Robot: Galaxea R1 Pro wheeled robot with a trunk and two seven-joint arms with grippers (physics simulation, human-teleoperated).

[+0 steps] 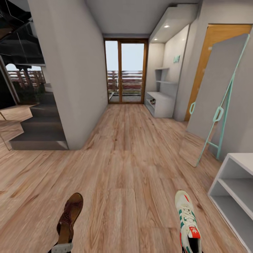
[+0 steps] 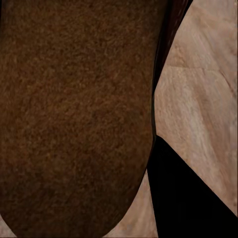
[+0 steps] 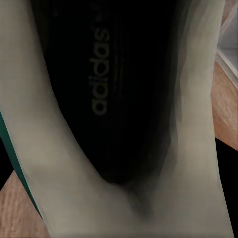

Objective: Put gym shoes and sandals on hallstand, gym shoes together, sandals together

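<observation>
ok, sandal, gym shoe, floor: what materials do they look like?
Sandal: brown, matte, suede or leather-like, with a grainy surface. Gym shoe: cream leather-look upper, green stripes, dark printed insole. Floor: light wood-grain planks, low sheen, possibly laminate.

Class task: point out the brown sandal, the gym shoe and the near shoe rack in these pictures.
Brown sandal (image 1: 71,210), head view, on its toe strap.
Gym shoe (image 1: 187,217), head view, on its laces.
Near shoe rack (image 1: 242,162), head view, on its flat top.

Sandal (image 1: 70,214): low left, above the floor (image 1: 126,168).
Gym shoe (image 1: 188,219): low right, level with it.
Rack (image 1: 235,189): right of the shoe.
Mirror (image 1: 216,102): leaning behind the rack.
</observation>
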